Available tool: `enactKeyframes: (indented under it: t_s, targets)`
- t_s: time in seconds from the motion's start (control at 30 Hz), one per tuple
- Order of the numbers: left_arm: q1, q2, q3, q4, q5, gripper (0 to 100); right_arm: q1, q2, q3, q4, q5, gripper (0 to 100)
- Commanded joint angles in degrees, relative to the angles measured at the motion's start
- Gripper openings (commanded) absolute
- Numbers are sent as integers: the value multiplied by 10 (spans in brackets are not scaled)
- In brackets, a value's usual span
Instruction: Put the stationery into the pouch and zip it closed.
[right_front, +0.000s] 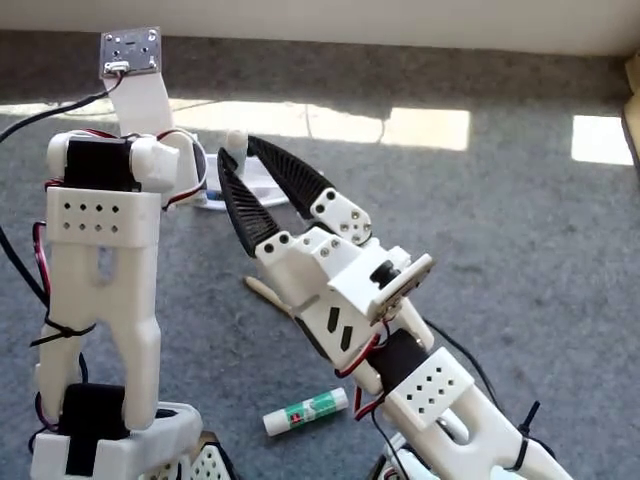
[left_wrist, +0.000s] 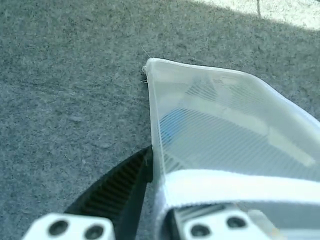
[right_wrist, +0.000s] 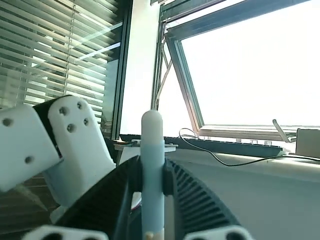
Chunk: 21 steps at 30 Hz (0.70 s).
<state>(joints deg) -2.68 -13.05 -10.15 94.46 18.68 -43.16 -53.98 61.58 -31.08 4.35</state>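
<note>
The translucent mesh pouch (left_wrist: 225, 135) lies on the grey carpet with a blue item and pale items showing through it. My left gripper (left_wrist: 155, 175) is shut on its near edge, one black finger (left_wrist: 117, 192) beside the pouch wall. From above, the pouch (right_front: 255, 190) pokes out beside the left gripper (right_front: 200, 185). My right gripper (right_front: 238, 150) is raised high above the carpet, shut on a pale blue-white pen (right_wrist: 151, 135) that stands up between its black fingers (right_wrist: 195, 200); the pen's rounded tip (right_front: 236, 140) juts past them. A green-and-white glue stick (right_front: 305, 410) lies on the carpet near the arm bases.
A flat beige stick (right_front: 262, 288) lies on the carpet, partly under the right arm. Red and black cables hang along both arms. Sunlit patches (right_front: 420, 128) cross the far carpet. Open carpet stretches to the right.
</note>
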Motion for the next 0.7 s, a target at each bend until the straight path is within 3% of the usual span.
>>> enactKeyframes:
  t_s: [0.0,0.67]
  targets:
    - [8,-20,-13,-10,5,6,-3,-10,5,-21,-7,5]
    - [8,-20,-13,-11,5,6,21,109,7,-21,-7,5]
